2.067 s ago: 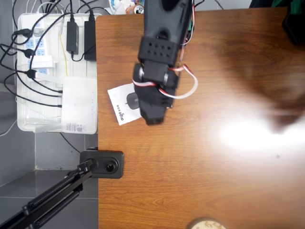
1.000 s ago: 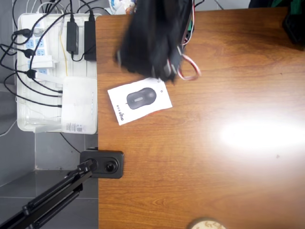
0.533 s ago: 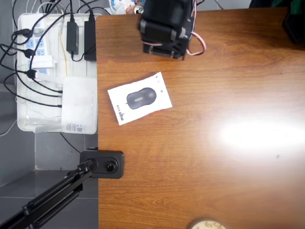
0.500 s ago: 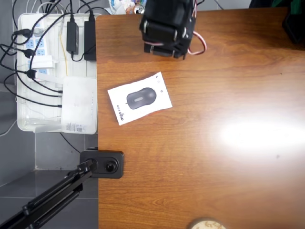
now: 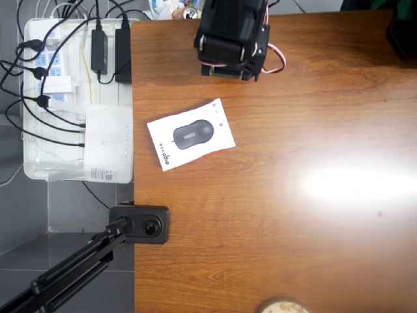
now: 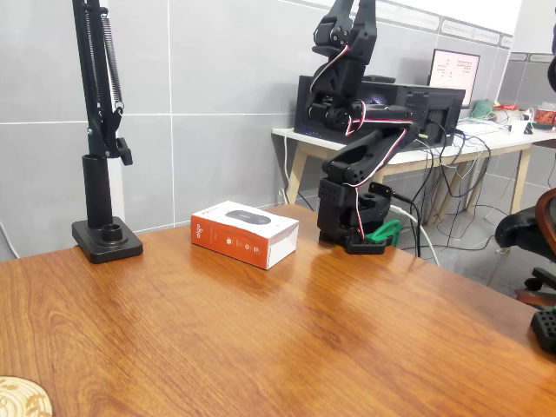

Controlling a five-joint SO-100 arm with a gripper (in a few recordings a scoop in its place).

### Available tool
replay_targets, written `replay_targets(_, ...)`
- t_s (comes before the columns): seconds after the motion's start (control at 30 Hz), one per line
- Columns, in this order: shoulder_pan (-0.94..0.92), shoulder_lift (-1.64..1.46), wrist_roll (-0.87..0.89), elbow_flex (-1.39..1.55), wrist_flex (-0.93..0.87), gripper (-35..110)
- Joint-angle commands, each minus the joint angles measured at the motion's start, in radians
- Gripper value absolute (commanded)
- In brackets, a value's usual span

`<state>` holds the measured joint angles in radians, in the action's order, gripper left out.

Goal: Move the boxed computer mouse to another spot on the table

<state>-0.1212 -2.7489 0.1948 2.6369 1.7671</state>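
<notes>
The boxed computer mouse (image 5: 191, 135) lies flat on the brown wood-grain counter (image 5: 313, 195), close to the counter's left edge in the overhead view and turned slightly askew to that edge. Its white top face carries a dark grey picture of a mouse, with a short line of small grey print and a row of little dots along the end nearest the counter edge; the print is too small to read. In the fixed view the same box (image 6: 245, 233) shows an orange-brown side panel with a small white logo and a few small round marks, also too small to make out. The black arm (image 5: 231, 36) is folded up over its base at the counter's far edge, red and white wires looping off it, and in the fixed view it rises tall behind and to the right of the box (image 6: 356, 130). The hand is up at the top of that view, well clear of the box and touching nothing on the counter; whether its fingers are apart or together I cannot tell. Beside the counter a white tray (image 5: 32, 166) holds power strips, plugs and a white router-like unit (image 5: 108, 140).
</notes>
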Motion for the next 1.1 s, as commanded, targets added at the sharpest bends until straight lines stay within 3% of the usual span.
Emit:
replay_targets(0.0, -0.015, -0.086, -0.040, 0.044, 0.002, 0)
replay_targets(0.5, 0.012, -0.359, -0.052, 0.164, 0.003, 0)
replay_targets(0.8, 0.071, -0.359, -0.041, 0.164, 0.003, 0)
replay_targets(1.07, 0.071, -0.359, 0.078, 0.164, 0.002, 0)
